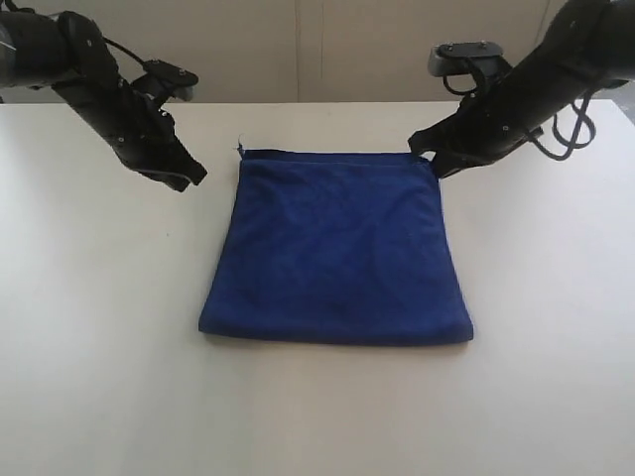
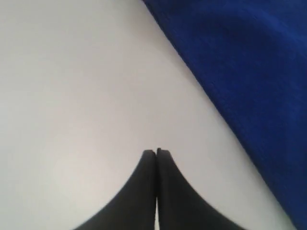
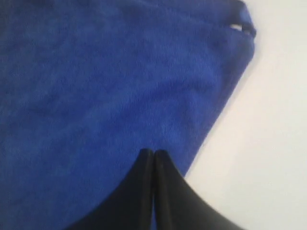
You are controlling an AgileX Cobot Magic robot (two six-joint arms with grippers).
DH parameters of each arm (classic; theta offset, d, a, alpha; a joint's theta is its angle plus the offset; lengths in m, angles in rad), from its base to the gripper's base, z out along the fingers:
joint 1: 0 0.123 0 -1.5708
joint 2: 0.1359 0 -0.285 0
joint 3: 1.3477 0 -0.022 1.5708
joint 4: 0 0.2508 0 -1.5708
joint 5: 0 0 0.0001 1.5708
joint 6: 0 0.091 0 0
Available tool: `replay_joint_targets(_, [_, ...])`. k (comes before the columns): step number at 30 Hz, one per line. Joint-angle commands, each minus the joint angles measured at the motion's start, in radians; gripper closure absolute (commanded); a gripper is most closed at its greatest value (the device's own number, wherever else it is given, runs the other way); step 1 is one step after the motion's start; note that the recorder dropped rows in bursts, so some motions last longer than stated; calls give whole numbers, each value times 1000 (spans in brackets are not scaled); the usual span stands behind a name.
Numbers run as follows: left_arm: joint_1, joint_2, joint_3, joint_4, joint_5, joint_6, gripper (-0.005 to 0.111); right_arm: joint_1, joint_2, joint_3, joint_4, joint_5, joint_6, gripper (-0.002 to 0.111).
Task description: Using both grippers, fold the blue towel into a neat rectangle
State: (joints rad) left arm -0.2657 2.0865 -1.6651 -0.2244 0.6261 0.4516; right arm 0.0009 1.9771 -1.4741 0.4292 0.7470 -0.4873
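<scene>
The blue towel (image 1: 337, 248) lies flat on the white table (image 1: 89, 327), folded into a near-square with its folded edge toward the front. A small loose thread shows at its far left corner. My left gripper (image 1: 196, 177) hovers over bare table, left of the towel's far left corner, shut with nothing between its fingers (image 2: 156, 152). The towel (image 2: 249, 72) fills one side of the left wrist view. My right gripper (image 1: 435, 164) sits at the towel's far right corner, shut and empty (image 3: 153, 152), its tips above the cloth (image 3: 96, 86) near the edge.
A pale wall (image 1: 317, 50) runs behind the table's far edge. Both black arms (image 1: 89, 69) reach in from the far corners, the right arm (image 1: 556, 79) trailing looped cables. Bare table (image 3: 268, 143) surrounds the towel on all sides.
</scene>
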Motion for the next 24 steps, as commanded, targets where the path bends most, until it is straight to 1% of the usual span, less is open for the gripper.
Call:
replay_joint_targets(1, [-7,-28,30,-51,133,-8,107,-1,-32,32,-63,92,94,108])
replay_joint_targets(6, [-25,-88,153,-101,113,-8,107,44,-89,161,-63,41,106,108])
replay_joint_targets(10, [-51,-137,285,-111,33,-4,107,91,-128,272,-61,-31,109,108])
replay_joint_targets(13, [-81,-148,356,-146,-33,4,107,121,-130,312,-62,-41,109,108])
replay_joint_targets(17, [-118,-148,410,-218,-117,51,107,145,-130,359,-62,-103,115,108])
replay_joint_targets(19, [-135,-141,429,-221,-153,53,107,148,-130,383,-62,-132,130,108])
replay_joint_targets(24, [-147,-113,448,-224,-165,53,107,148,-119,423,-62,-172,130,108])
